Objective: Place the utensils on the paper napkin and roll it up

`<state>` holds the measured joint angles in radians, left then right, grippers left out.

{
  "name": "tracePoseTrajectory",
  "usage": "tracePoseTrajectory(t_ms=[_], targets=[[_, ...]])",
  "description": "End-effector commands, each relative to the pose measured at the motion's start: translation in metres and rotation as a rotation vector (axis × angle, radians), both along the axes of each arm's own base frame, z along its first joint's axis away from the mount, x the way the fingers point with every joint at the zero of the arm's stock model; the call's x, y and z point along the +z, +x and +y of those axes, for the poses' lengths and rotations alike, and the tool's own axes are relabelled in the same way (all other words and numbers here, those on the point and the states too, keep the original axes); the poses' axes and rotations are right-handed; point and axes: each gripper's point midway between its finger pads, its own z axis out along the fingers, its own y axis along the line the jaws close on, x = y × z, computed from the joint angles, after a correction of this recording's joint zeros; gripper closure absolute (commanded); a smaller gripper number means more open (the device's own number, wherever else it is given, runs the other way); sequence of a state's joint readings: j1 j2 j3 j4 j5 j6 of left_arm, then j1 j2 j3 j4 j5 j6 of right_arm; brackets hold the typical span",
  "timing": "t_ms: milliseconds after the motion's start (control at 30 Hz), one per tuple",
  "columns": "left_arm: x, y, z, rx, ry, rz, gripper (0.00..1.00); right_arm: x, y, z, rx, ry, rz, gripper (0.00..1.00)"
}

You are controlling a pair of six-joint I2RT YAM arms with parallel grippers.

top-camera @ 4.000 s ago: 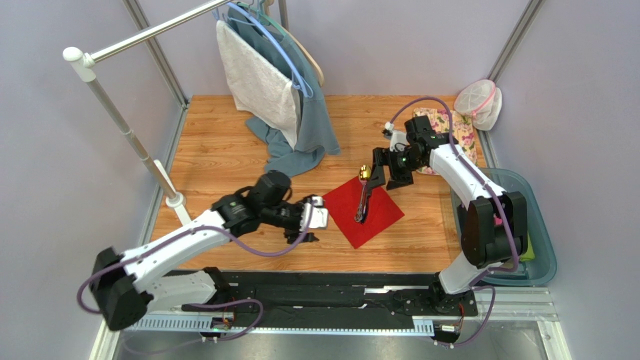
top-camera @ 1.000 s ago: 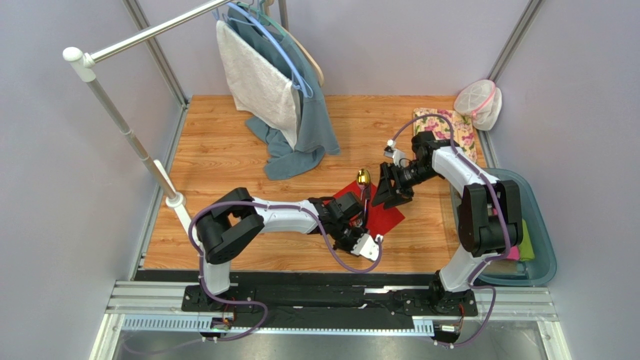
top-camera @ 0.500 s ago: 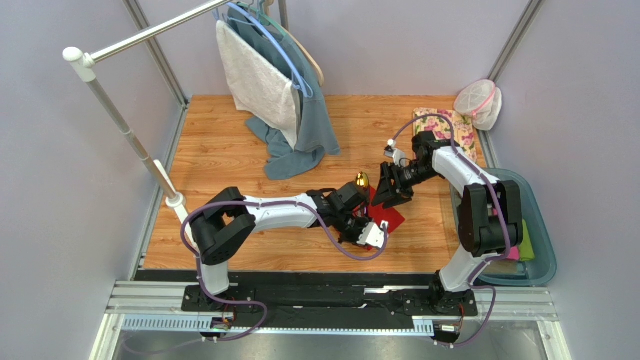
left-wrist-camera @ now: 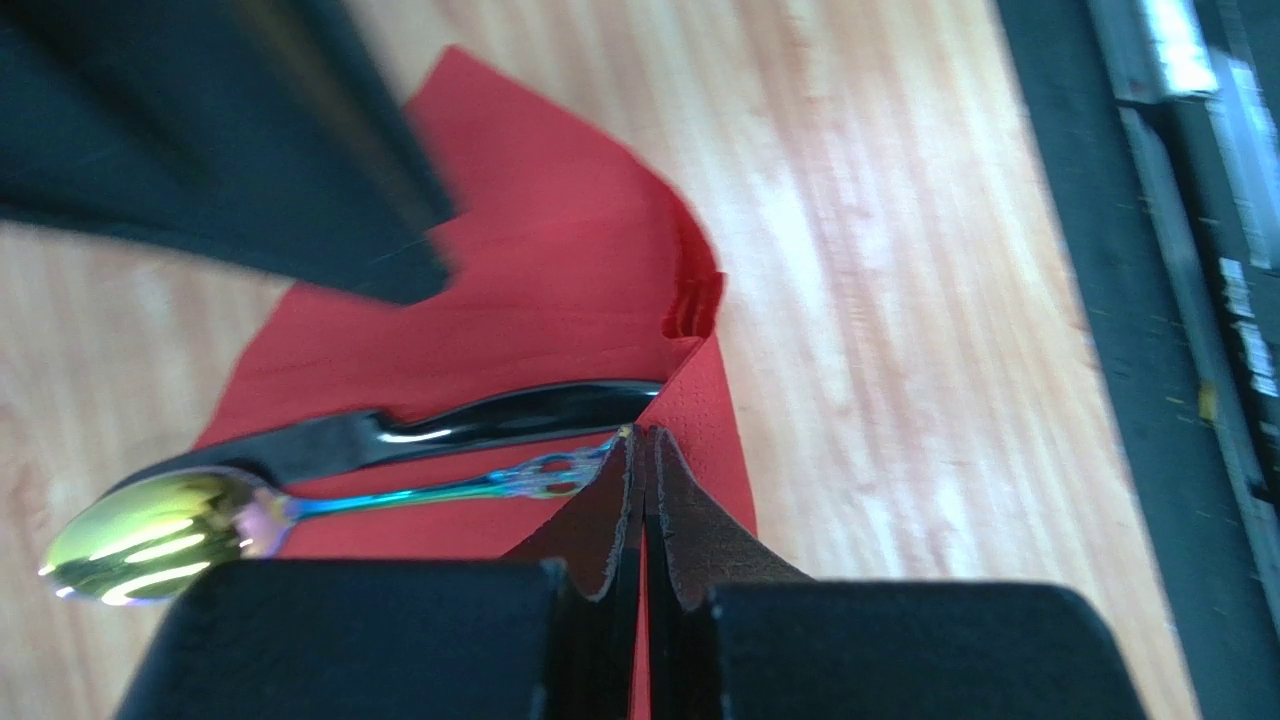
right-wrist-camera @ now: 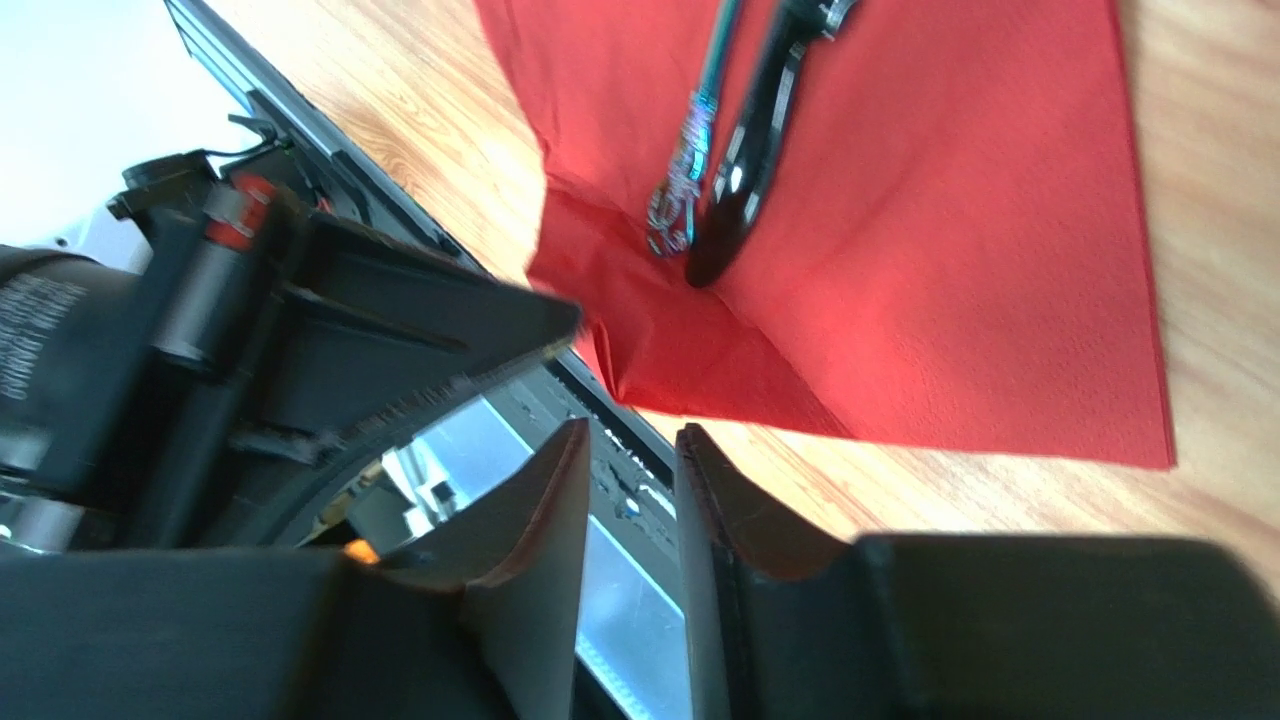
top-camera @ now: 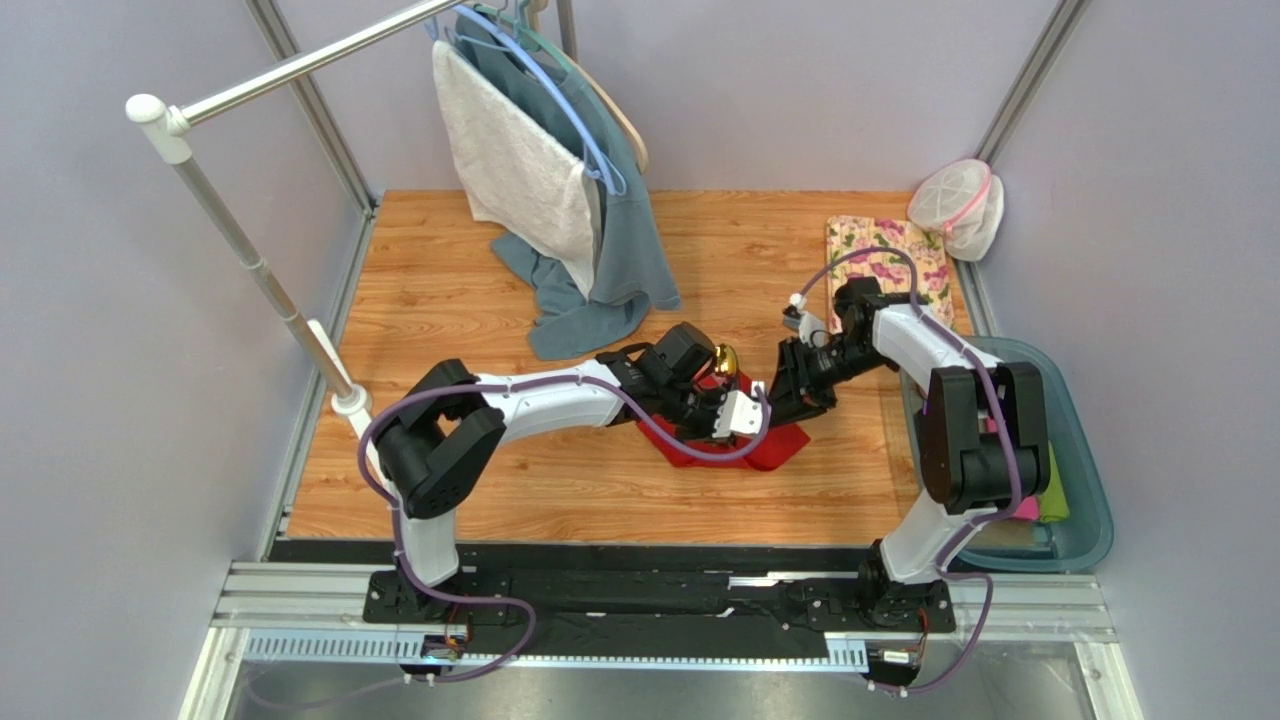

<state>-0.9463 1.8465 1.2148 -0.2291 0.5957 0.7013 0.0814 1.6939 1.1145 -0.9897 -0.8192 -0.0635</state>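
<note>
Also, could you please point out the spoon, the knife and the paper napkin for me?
spoon (left-wrist-camera: 166,540), left wrist view, on its golden bowl.
knife (left-wrist-camera: 406,434), left wrist view, on the middle of its dark length.
paper napkin (left-wrist-camera: 556,285), left wrist view, on the flat red area beyond the knife.

Lab cell: grey panels, aluminium rails

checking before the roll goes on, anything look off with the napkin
The spoon bowl pokes past the paper napkin edge onto the wooden table. The napkin's corner by the handles is bunched up at the shut left gripper, not flat.
</note>
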Motion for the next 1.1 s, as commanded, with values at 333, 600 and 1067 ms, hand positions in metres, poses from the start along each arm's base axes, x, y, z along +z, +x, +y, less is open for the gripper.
tracePoseTrajectory(t_ms=[333,600,1067], targets=[[-0.006,0.052,-0.019,0.179,-0.023,-0.043,1.00,-0.017,-0.012,0.002,-0.031,0.048,0.100,0.87],[-0.012,0.057,-0.020,0.214,0.000,-0.033,1.00,-0.027,-0.016,0.009,-0.006,0.039,0.127,0.88],[-0.015,0.066,-0.021,0.259,0.020,-0.036,1.00,-0.047,-0.015,0.012,0.010,-0.006,0.174,0.88]])
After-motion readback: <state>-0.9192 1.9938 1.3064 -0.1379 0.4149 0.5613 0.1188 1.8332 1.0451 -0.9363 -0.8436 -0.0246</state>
